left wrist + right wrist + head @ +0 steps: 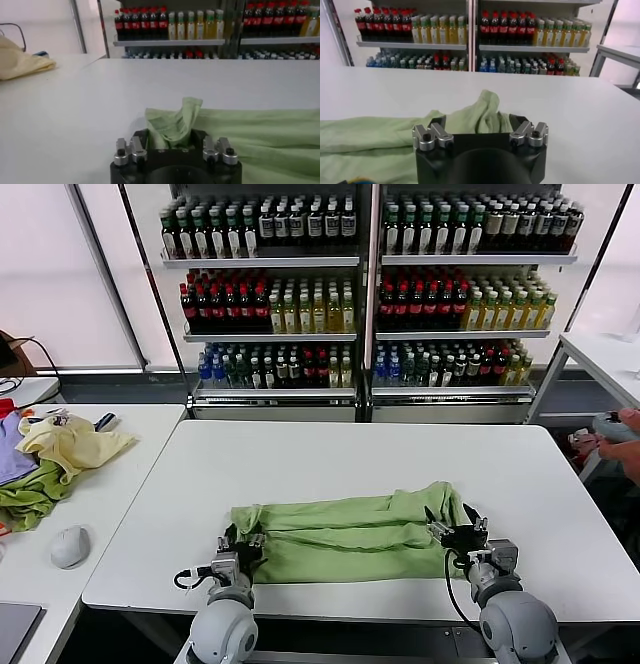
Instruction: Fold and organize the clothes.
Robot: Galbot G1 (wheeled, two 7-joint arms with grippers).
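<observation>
A pale lime-green shirt (345, 536) lies folded into a long band across the near part of the white table (350, 459). My left gripper (243, 546) is at the band's left end, closing on a bunch of fabric that stands up between its fingers in the left wrist view (172, 134). My right gripper (455, 534) is at the band's right end, open around a raised fold of the shirt (480, 112). Collar, buttons and print are hidden.
A side table (110, 484) on the left holds yellow cloth (75, 446), green cloth (30, 494) and a grey mouse (70, 546). Shelves of bottles (370, 294) stand behind the table. A person's hand (620, 446) shows at the right edge.
</observation>
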